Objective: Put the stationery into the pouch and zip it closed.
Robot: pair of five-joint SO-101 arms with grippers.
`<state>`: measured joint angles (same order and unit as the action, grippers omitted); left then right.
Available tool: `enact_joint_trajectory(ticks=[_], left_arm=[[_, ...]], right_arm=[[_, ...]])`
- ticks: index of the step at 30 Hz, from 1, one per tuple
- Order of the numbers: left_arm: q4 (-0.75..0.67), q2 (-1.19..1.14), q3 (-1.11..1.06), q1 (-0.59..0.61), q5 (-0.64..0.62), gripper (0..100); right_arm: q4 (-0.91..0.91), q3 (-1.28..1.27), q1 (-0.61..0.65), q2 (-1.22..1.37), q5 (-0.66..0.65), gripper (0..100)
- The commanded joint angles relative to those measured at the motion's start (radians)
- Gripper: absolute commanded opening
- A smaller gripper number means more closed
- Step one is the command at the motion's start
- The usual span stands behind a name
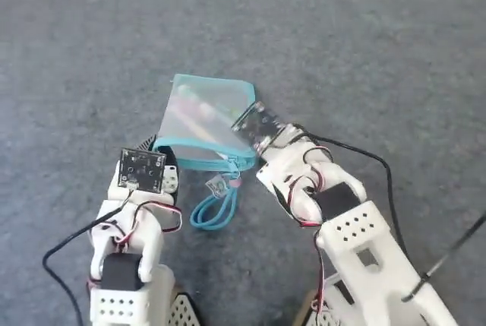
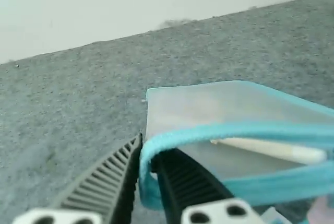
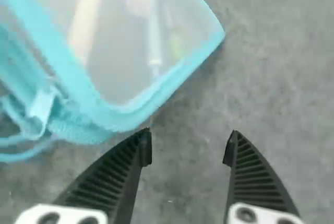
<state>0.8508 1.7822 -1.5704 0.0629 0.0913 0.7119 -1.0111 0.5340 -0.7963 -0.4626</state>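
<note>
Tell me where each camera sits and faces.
High view: above the table, looking down on the pouch and both arms.
Left wrist view: on the left arm, looking along the left pincer, clamped on the pouch's rim.
Right wrist view: on the right arm, looking down past the open right pincer at the pouch's corner.
All three share the pouch.

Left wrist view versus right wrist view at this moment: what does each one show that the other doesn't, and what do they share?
Left wrist view: the left hand clamped on the pouch at its teal rim, with the pale wall behind. Right wrist view: the right hand open above the carpet beside a pouch corner, plus the zipper pull. Both: the clear, teal-edged pouch with stationery inside, lying on grey carpet.
</note>
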Motion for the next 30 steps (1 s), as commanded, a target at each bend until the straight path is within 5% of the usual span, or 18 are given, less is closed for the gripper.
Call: enact_joint_trajectory(ticks=[1, 14, 30], left_arm=[[-0.028, 0.011, 0.041, 0.006, 0.009, 1], [-0.068, 0.012, 0.01, 0.006, 0.009, 1], [-0.064, 0.011, 0.008, 0.005, 0.009, 1]], right_arm=[[0.038, 0.052, 0.035, -0.053, -0.089, 23.1], [0.199, -0.002, 0.176, -0.341, -0.129, 23.1], [0.079, -0.011, 0.182, -0.133, -0.133, 23.0]])
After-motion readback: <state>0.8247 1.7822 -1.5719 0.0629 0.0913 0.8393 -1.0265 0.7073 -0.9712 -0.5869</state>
